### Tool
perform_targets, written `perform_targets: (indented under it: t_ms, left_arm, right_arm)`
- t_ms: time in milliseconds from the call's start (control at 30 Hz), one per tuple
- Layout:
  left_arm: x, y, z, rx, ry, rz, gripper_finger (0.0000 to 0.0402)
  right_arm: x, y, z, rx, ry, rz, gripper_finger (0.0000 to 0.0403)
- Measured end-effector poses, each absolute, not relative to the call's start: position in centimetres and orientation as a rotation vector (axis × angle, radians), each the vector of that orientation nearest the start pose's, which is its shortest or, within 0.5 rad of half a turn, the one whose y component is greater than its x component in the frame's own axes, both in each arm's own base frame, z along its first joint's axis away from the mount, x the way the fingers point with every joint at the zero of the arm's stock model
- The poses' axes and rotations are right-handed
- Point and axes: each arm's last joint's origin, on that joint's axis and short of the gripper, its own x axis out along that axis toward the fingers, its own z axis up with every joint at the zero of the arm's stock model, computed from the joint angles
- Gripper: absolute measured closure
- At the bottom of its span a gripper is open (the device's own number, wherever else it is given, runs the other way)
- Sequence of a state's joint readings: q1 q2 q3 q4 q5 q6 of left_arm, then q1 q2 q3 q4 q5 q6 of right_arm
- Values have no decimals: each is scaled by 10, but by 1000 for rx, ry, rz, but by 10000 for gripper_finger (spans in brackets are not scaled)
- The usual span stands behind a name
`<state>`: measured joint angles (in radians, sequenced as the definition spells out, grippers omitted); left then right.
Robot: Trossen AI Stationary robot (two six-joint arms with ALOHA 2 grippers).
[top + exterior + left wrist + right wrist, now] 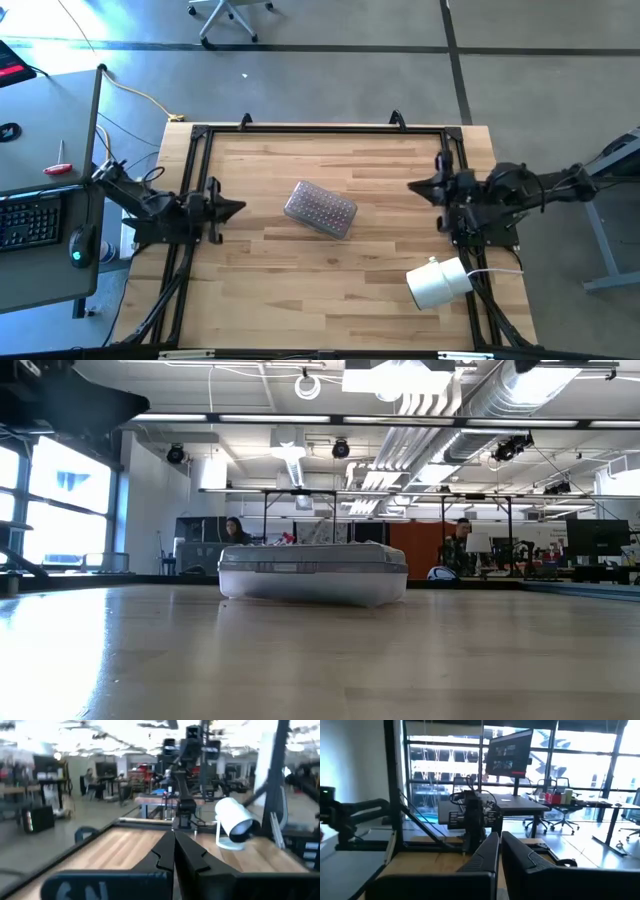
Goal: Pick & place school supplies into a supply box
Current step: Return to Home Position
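1. The supply box [320,209] lies near the middle of the wooden tabletop [270,275], turned at a slant to the edges. Its dotted lid is shut down on it.
2. In the low view the supply box [312,572] sits flat on the tabletop, clear of both arms. What lies inside cannot be made out through its wall.
3. The left gripper [238,208] is drawn back by the left edge of the tabletop, pointing inward at the box and well apart from it. Its wrist view shows the left gripper [175,847] with its two dark fingers pressed together on nothing.
4. The right gripper [414,187] sits by the right edge, also pointing inward and well apart from the box. Its wrist view shows the right gripper [500,847] with fingers together, holding nothing.
5. A white cylindrical object [438,282] stands by the right edge toward a corner, just beside the right arm's base. The left wrist view shows it on a small stand [234,820].
6. A desk with a keyboard [30,222] stands beyond the left edge.
7. Two people [237,530] [460,545] sit in the room behind the table.
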<state>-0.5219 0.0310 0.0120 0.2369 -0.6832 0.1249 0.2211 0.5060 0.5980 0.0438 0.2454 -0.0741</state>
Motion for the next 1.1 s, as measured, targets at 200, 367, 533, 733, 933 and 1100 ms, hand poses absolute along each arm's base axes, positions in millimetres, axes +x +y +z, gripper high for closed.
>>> perform_targets:
  t_ms: [200,367,533,733,933,1100]
  left_arm:
    - [89,-26,183,-140,-157,193,337]
    - [89,-26,183,-131,-154,190,333]
    - [90,-26,181,-117,-135,191,339]
    - [90,-26,179,-106,-117,192,340]
    - [90,-26,179,-105,-116,192,341]
    - [90,-26,179,-105,-116,192,340]
  right_arm:
    - [107,15,304,-36,-127,48,402]
    - [104,15,298,-19,-101,96,402]
    - [106,14,287,-10,-67,75,402]
    - [112,15,267,40,-77,57,402]
    - [113,15,250,108,-75,66,402]
    - [110,15,239,152,-80,66,402]
